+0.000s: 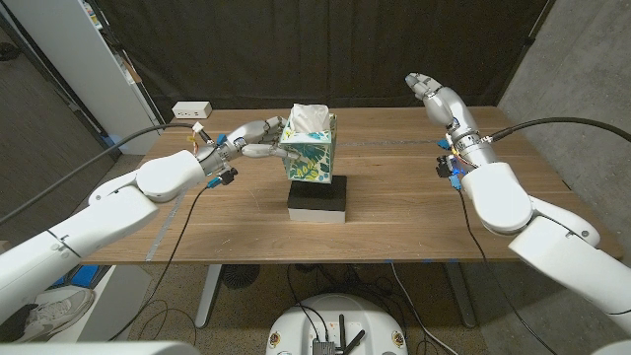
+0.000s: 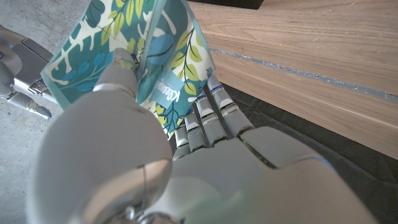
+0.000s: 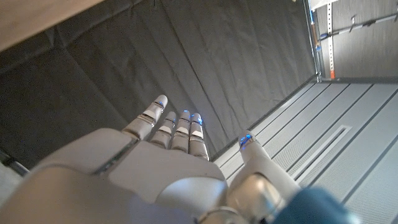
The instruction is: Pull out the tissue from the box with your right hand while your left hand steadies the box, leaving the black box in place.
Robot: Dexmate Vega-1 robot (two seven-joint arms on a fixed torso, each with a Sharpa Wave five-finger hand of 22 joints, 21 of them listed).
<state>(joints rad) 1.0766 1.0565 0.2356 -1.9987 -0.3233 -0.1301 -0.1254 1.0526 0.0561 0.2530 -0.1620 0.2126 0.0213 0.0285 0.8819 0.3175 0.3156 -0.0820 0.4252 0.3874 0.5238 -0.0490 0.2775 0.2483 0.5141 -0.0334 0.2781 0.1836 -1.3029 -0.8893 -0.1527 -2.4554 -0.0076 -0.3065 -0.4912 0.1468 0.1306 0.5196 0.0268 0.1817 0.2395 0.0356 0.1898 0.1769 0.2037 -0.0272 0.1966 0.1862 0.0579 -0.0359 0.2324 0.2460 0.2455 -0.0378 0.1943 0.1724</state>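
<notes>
head: left hand [image 1: 251, 138] grasps tissue box [image 1: 312, 154] above black box [image 1: 317, 200], mid-counter [image 1: 414, 222]; tissue [image 1: 309, 118] not yet pulled; right hand [image 1: 434, 97] raised, released, well apart | left wrist: fingers [image 2: 208, 115] on box | right wrist: hand holds nothing

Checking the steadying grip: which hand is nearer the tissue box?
Left. The left hand holds the tissue box by its side; the right hand is raised well off to its other side.

Tissue box [image 1: 312, 153] held above black box [image 1: 317, 201], mid-table [image 1: 414, 222]
</notes>
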